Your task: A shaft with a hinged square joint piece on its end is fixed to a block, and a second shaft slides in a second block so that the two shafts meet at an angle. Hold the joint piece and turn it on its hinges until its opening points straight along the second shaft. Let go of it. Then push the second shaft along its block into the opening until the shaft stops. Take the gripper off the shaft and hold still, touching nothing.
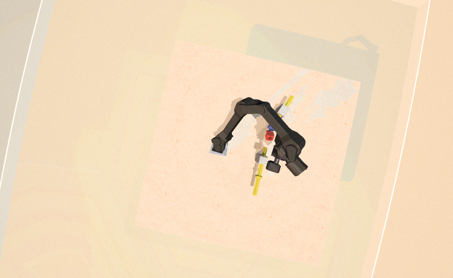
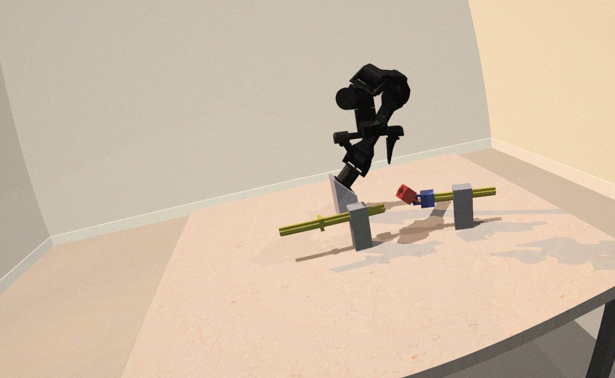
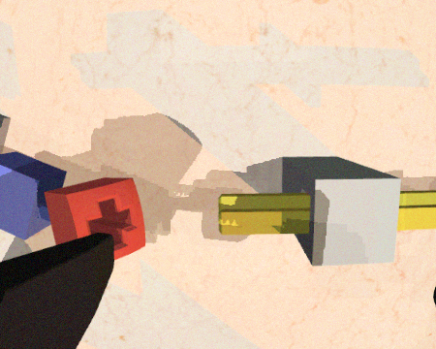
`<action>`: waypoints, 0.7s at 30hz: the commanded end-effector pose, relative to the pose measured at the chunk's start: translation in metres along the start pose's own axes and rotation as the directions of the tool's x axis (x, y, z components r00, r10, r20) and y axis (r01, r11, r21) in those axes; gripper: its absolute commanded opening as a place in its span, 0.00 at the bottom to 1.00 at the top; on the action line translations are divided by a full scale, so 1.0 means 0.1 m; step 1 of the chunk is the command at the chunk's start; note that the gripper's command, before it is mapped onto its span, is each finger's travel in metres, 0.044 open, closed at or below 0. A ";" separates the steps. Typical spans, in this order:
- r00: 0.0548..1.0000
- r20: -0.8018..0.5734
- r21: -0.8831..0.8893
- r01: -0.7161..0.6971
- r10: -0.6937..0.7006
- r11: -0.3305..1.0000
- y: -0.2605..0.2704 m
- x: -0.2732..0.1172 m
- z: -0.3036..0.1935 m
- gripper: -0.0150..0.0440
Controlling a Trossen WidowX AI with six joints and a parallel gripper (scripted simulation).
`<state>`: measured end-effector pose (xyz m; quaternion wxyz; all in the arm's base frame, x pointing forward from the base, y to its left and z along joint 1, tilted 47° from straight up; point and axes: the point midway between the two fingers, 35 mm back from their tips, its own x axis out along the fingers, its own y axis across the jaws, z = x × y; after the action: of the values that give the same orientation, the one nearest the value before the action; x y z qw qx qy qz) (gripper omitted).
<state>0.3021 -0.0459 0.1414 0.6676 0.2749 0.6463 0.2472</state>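
Observation:
The red joint piece (image 1: 269, 135) (image 2: 405, 193) (image 3: 99, 215) hangs on a blue hinge piece (image 2: 426, 198) (image 3: 15, 194) at the end of the fixed yellow shaft (image 2: 483, 191) (image 1: 288, 100), which sits in a grey block (image 2: 462, 206) (image 1: 283, 109). Its cross-shaped opening is tilted upward, off the line of the second shaft. The second yellow shaft (image 1: 258, 179) (image 2: 309, 224) (image 3: 264, 213) sits in its own grey block (image 1: 262, 158) (image 2: 360, 225) (image 3: 356, 220). Its tip stops a gap short of the red piece. My gripper (image 2: 368, 153) (image 3: 279, 269) is open and empty. It hangs well above both shafts, touching nothing.
The arm's base (image 1: 218, 146) (image 2: 342, 192) stands on the table behind the second block. The arm arches over the fixed shaft's block. The table's front edge (image 2: 488, 328) is well in front of the blocks. Walls rise behind and to the right.

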 end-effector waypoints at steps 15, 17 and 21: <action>0.998 -0.040 -0.328 -0.052 0.042 0.943 0.11 0.07 -0.07 1.00; 0.998 -0.042 -0.383 -0.055 0.042 0.922 0.11 0.08 -0.07 1.00; 0.998 -0.048 -0.490 -0.061 0.043 0.870 0.11 0.10 -0.07 1.00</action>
<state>0.2967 -0.0318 0.1427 0.6944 0.1364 0.5824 0.4000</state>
